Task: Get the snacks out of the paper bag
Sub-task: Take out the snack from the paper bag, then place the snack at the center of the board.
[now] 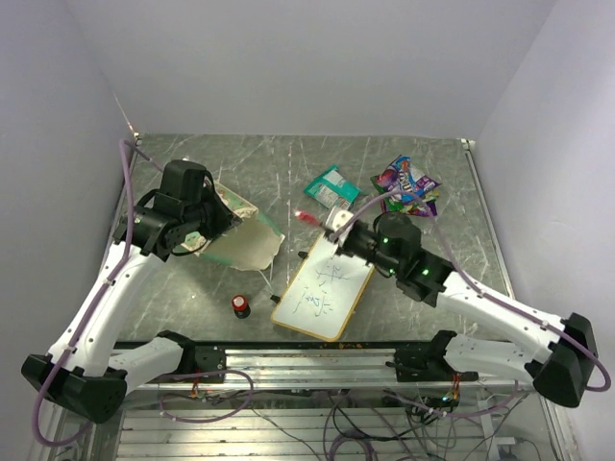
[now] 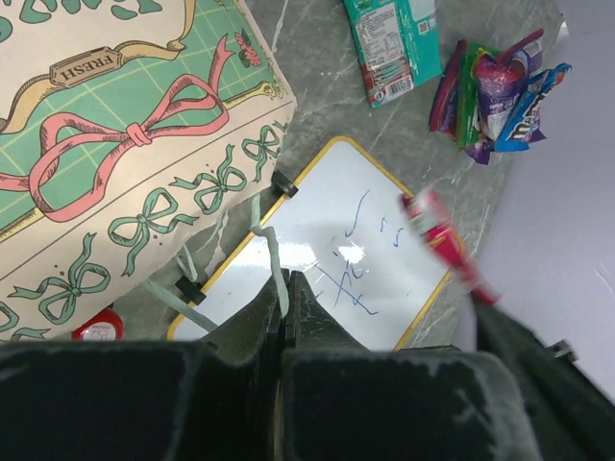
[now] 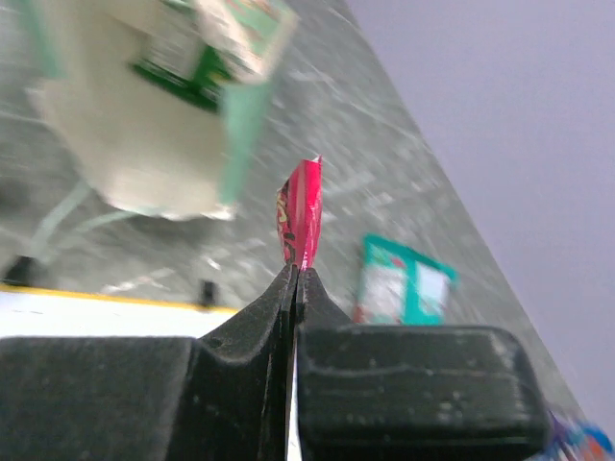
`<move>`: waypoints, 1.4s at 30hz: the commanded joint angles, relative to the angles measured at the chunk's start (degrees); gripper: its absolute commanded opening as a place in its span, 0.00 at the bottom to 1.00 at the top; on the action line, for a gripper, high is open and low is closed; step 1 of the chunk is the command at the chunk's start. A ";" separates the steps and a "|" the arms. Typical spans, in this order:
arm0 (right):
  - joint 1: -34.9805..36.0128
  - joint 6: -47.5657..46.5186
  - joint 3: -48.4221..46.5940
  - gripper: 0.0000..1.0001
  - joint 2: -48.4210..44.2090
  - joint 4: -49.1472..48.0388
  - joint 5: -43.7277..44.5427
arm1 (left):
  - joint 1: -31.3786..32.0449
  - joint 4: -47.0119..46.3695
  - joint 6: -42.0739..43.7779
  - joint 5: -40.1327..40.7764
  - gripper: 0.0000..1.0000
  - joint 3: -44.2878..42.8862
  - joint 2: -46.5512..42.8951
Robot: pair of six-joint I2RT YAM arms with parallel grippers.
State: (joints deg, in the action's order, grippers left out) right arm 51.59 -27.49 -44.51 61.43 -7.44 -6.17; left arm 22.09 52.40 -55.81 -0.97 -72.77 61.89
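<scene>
Left of the whiteboard (image 1: 325,288), the left gripper (image 2: 285,288) is pinched tight on the string handle (image 2: 274,252) of the paper bag (image 1: 240,240). Over the whiteboard's far edge the right gripper (image 3: 296,280) clamps the pink-red packet (image 3: 300,216); a green-and-white packet (image 1: 332,185) and multicoloured packets (image 1: 405,184) lie beyond it

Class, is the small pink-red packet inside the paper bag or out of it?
Out: the right end effector pinches the pink-red packet, well apart from the paper bag.

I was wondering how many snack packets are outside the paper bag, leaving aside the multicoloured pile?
2. A green-and-white packet lies on the table beside that pile; a pink-red packet is pinched in the right gripper. More may be hidden inside the paper bag.
</scene>
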 commanded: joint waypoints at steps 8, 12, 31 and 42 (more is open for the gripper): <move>-21.10 -0.06 -1.55 0.00 -1.96 16.17 22.53 | -1.00 -3.26 1.37 -5.09 0.07 -1.01 1.56; -29.39 1.01 0.42 0.00 -2.24 18.65 22.85 | -1.12 -3.23 2.37 -6.52 0.07 -2.28 2.56; -32.83 12.36 6.56 0.32 6.99 17.14 18.04 | -1.61 -4.04 3.98 -13.94 0.07 0.64 1.55; -21.64 5.08 4.55 0.50 0.04 -2.91 -8.38 | -2.14 0.40 8.67 -11.36 0.07 -3.59 0.56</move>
State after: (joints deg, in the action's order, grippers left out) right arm 22.81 -20.40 -42.19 59.59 3.18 -1.96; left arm 20.53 52.01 -49.63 -12.71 -73.17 62.94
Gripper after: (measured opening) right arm 0.497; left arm 0.074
